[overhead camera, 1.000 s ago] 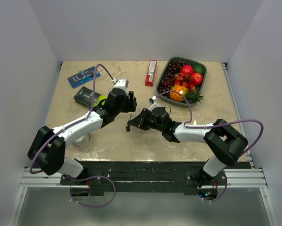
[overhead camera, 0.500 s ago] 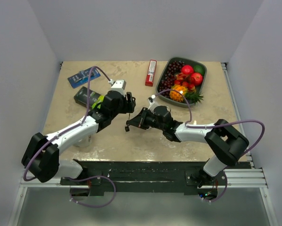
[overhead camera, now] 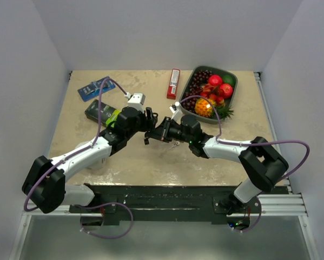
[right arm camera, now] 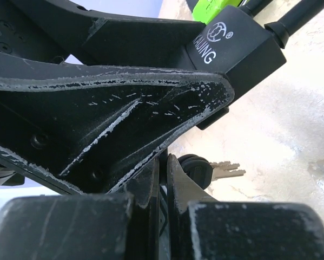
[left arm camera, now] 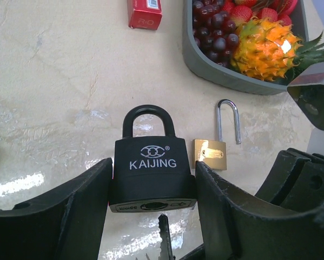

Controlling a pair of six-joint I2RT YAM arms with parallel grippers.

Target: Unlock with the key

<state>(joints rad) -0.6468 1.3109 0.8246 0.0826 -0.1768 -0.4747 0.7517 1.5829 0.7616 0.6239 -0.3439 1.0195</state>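
Left fingers (left arm camera: 226, 211) pinch the padlock (left arm camera: 152, 173) over the tabletop's (left arm camera: 59, 81) middle. Right fingers (right arm camera: 149, 187) pinch the key (left arm camera: 163, 235), its tip at 6 o'clock of the keyhole (left arm camera: 153, 206). If misaligned, it could strike the lock face and twist the padlock loose.

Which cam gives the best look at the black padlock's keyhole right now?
Left wrist: the black padlock sits clamped in the left gripper, keyhole facing the lens, key tip just below. Right wrist shows only its logo corner, with the keyhole hidden. Top external is too far away to resolve it.
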